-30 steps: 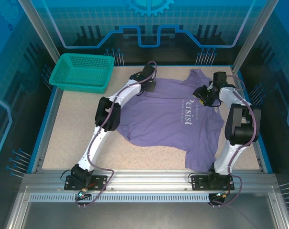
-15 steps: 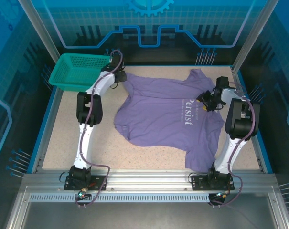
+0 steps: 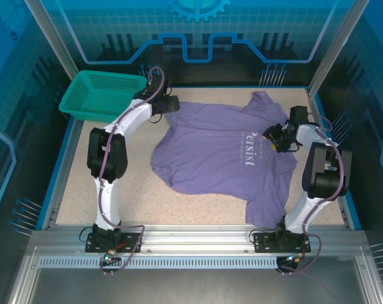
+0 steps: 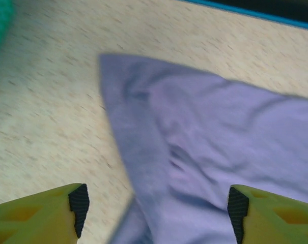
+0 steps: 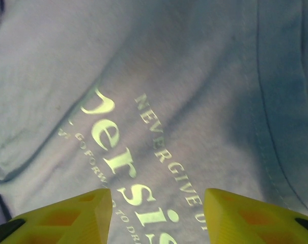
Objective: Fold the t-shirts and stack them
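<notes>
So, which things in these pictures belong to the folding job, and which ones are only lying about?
Belong to the job:
lavender t-shirt, spread out, not yet folded
left gripper, open over one corner of the shirt
right gripper, open above the shirt

Only lying about:
teal mesh basket, far left corner, apart from the shirt

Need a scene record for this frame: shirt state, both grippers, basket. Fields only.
garment: t-shirt spread on the table, lettering facing up
left: left gripper open, fingers wide apart above the far-left hem corner, holding nothing
right: right gripper open over the chest lettering, holding nothing
bin: teal basket at the far-left corner, off the shirt
progress: no fold made yet
</notes>
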